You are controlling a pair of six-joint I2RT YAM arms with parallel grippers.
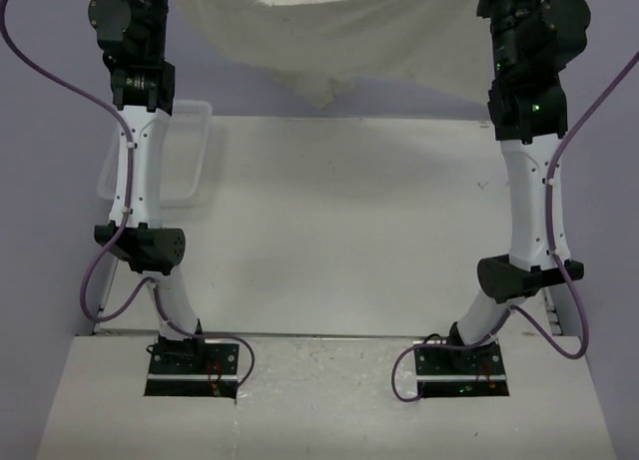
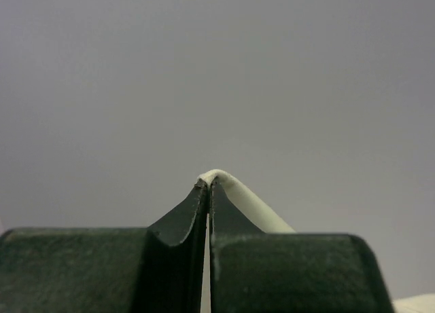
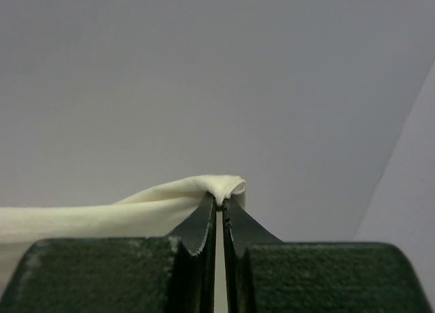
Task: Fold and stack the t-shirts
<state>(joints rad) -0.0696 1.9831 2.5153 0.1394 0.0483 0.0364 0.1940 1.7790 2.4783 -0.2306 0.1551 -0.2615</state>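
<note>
A cream t-shirt hangs stretched in the air between my two grippers at the far side of the table, sagging in the middle. My left gripper is shut on one edge of the t-shirt, which folds over its tips. My right gripper is shut on another edge of the t-shirt, which trails off to the left. In the top view both grippers are raised high at the frame's top edge, left arm and right arm.
A clear plastic bin stands at the table's far left, behind the left arm. The white table lies below the hanging shirt. A plain grey wall fills both wrist views.
</note>
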